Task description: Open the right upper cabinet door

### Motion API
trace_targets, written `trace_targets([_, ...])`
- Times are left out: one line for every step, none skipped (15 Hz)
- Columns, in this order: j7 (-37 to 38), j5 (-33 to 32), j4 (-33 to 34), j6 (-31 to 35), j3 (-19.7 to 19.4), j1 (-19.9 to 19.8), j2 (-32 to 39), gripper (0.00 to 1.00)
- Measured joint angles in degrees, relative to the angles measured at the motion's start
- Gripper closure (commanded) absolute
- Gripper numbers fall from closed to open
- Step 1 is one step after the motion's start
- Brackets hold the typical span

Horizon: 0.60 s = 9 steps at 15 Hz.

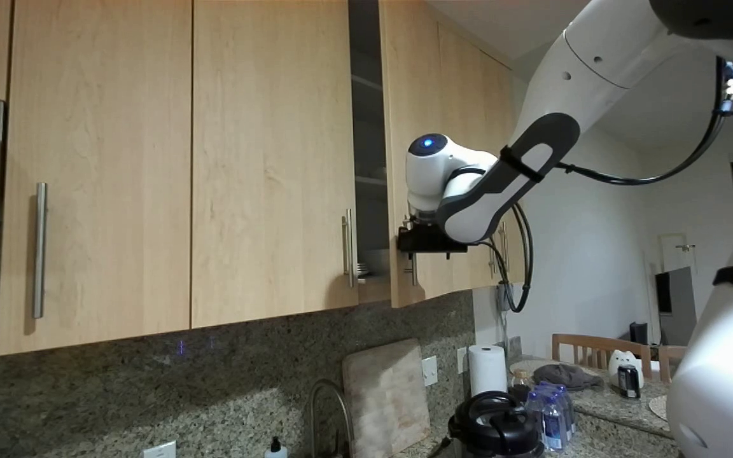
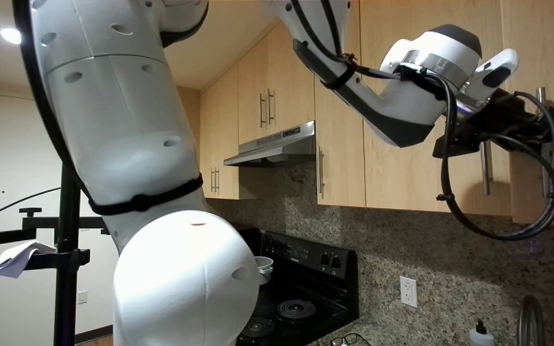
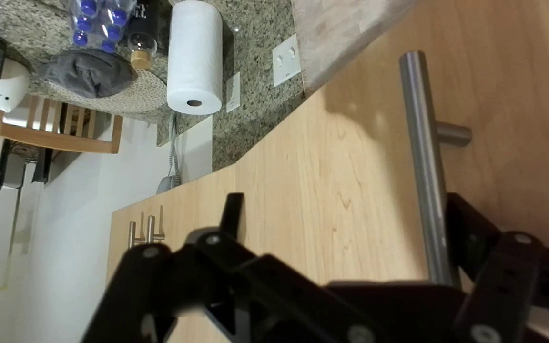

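The right upper cabinet door is light wood and stands ajar. A dark gap at its left edge shows white shelves and some white dishes. It is at the far right in an exterior view. Its slim vertical metal bar handle shows in the wrist view. My gripper is open at the door front, its fingers wide apart. The handle runs between them, right beside the right-hand finger; whether they touch I cannot tell. The gripper also shows in both exterior views, fingertips partly hidden.
Two wider closed wood doors are to the left. Below are a cutting board, faucet, black cooker, bottles and paper towel roll. A range hood hangs over the stove.
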Motion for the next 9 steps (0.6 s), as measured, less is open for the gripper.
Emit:
trace_targets([-0.49, 0.89, -0.02, 0.0, -0.01, -0.03, -0.05, 0.0])
trace_targets([-0.95, 1.85, -0.05, 0.0, -0.03, -0.05, -0.11, 0.0])
trace_targets([-1.35, 3.04, -0.09, 0.0, -0.06, -0.07, -0.18, 0.0])
trace_targets([-1.66, 4.17, -0.15, 0.0, -0.09, -0.09, -0.27, 0.0])
trace_targets([-2.0, 5.41, -0.22, -0.01, -0.11, -0.13, -0.36, 0.0])
trace_targets([-3.26, 7.25, -0.46, 0.23, -0.47, -0.15, -0.63, 0.0])
trace_targets([-5.55, 9.53, -0.98, 0.74, -1.02, -0.16, -1.17, 0.0])
trace_targets([-8.09, 11.81, -1.65, 1.16, -1.58, -0.17, -1.9, 0.0])
trace_targets([-10.65, 13.76, -2.34, 1.56, -2.12, -0.23, -2.67, 0.0])
